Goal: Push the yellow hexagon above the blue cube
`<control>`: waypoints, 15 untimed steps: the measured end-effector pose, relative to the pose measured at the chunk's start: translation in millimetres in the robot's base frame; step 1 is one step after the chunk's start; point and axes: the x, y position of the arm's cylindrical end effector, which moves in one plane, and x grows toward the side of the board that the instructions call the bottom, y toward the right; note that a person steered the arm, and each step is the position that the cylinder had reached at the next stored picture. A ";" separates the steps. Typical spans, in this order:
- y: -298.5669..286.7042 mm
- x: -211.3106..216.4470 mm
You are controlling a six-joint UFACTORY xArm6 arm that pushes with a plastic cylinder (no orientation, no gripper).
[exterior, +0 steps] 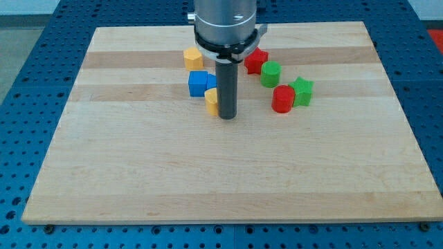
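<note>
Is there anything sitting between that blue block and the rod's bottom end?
Yes: in the camera view, a small yellow block sits between the blue cube and my tip, touching the rod's left side.

A: Lighting's looking bright and even here, coming mostly from above. Nothing's glaring off the board (228, 173).

B: Yeah, shadows are staying soft and short, just hugging the rod (227, 90). Focus is holding sharp everywhere, edges aren't bending noticeably.
</note>
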 end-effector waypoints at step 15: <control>-39.9 -129.3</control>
